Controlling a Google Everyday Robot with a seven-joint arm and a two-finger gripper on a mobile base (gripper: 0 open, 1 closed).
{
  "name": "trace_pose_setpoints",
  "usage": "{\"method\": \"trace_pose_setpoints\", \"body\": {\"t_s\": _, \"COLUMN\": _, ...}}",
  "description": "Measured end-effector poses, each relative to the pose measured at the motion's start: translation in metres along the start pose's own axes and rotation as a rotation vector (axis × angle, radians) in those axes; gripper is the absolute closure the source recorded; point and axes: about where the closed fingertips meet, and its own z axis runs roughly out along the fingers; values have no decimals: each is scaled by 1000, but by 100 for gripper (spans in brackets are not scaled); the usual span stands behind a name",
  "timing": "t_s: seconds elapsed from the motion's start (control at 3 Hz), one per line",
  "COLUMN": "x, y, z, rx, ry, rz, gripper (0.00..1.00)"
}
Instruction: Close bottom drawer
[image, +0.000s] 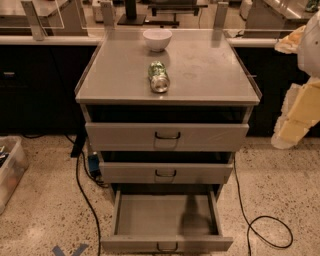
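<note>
The grey metal cabinet (167, 65) stands in the middle of the camera view with three drawers. The bottom drawer (167, 220) is pulled far out; its shallow tray is empty and its narrow front panel with a small dark wire handle (167, 247) is at the lower edge of the view. The middle drawer (166, 172) and the top drawer (167, 136) stick out only a little. My gripper (290, 131), cream and yellow, hangs at the right edge, to the right of the cabinet above top-drawer height and well above the bottom drawer, touching nothing.
A white bowl (157, 39) and a green can (159, 76) lying on its side rest on the cabinet top. A black cable (260, 220) loops on the speckled floor at the right. A clear plastic bin (10, 167) stands at the left. Dark counters run behind.
</note>
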Motion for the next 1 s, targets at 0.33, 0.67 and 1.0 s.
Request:
{"method": "trace_pose_setpoints", "body": {"t_s": 0.33, "x": 0, "y": 0, "z": 0, "rx": 0, "ry": 0, "rz": 0, "gripper": 0}}
{"method": "trace_pose_setpoints", "body": {"t_s": 0.67, "x": 5, "y": 21, "z": 28, "rx": -37, "ry": -5, "rz": 23, "gripper": 0}}
{"method": "trace_pose_setpoints", "body": {"t_s": 1.0, "x": 13, "y": 62, "z": 87, "rx": -115, "ry": -10, "rz": 67, "gripper": 0}}
